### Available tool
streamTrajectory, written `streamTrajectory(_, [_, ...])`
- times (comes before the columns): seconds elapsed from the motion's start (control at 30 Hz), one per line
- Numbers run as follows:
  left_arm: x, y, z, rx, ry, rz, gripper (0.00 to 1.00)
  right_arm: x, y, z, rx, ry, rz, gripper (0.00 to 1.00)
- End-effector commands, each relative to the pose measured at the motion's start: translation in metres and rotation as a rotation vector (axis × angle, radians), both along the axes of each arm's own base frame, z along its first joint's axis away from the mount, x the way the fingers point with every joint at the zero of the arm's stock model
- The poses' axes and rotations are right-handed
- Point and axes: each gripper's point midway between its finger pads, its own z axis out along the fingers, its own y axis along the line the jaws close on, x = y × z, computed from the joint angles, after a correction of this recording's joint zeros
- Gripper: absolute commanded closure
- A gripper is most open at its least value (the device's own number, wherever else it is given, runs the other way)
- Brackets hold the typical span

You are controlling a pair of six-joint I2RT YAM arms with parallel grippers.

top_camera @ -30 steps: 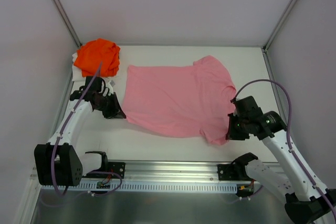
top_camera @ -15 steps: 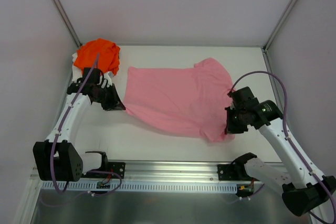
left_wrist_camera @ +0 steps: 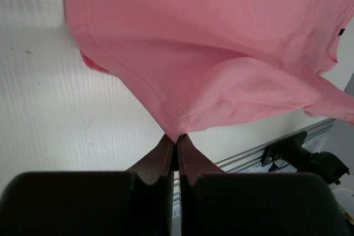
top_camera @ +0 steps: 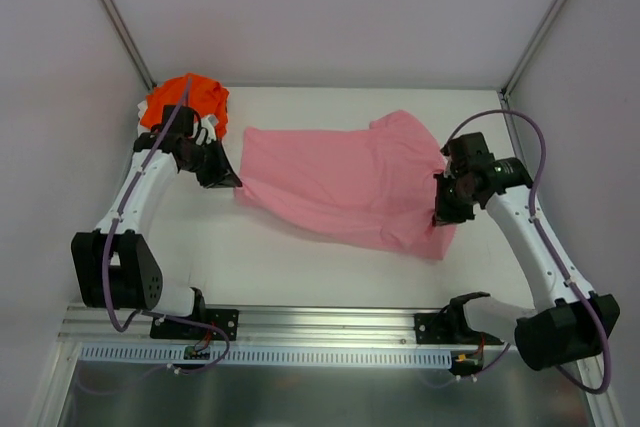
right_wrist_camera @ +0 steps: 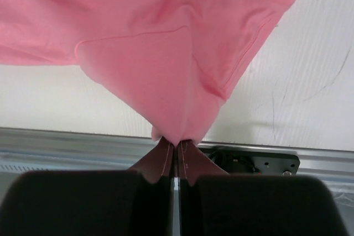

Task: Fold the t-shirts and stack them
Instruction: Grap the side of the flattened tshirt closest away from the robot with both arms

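On the white table point(top_camera: 300, 257), the pink t-shirt point(top_camera: 340, 182) lay centred, the left gripper point(left_wrist_camera: 176, 143) and right gripper point(right_wrist_camera: 176, 144) each clamped on a near corner, the orange t-shirt point(top_camera: 185, 99) bunched far-left; uneven pulling could slip those thin pinches free.

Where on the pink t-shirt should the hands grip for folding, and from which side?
At its two near corners, from the near edge: the light pink cloth t-shirt lies spread sideways, hem to the left. The left hand is shut on the near hem corner, the right hand on the near sleeve end.
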Motion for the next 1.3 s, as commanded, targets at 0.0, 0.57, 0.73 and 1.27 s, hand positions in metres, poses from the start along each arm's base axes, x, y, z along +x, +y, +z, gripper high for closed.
streamTrajectory(0.0, [0.017,-0.004,0.011,-0.032,-0.032,0.007,1.00,0.031,-0.006,0.014,-0.006,-0.062,0.010,1.00])
streamTrajectory(0.57, [0.047,-0.005,-0.019,-0.037,0.023,-0.004,1.00,0.124,-0.006,-0.006,-0.002,-0.021,-0.042,1.00])
streamTrajectory(0.73, [0.054,-0.005,-0.033,-0.036,0.055,-0.007,1.00,0.151,-0.006,-0.006,0.019,-0.029,-0.068,1.00])
streamTrajectory(1.27, [0.061,-0.002,-0.056,-0.013,0.119,-0.023,0.85,0.191,-0.035,-0.045,-0.020,0.050,-0.144,1.00])
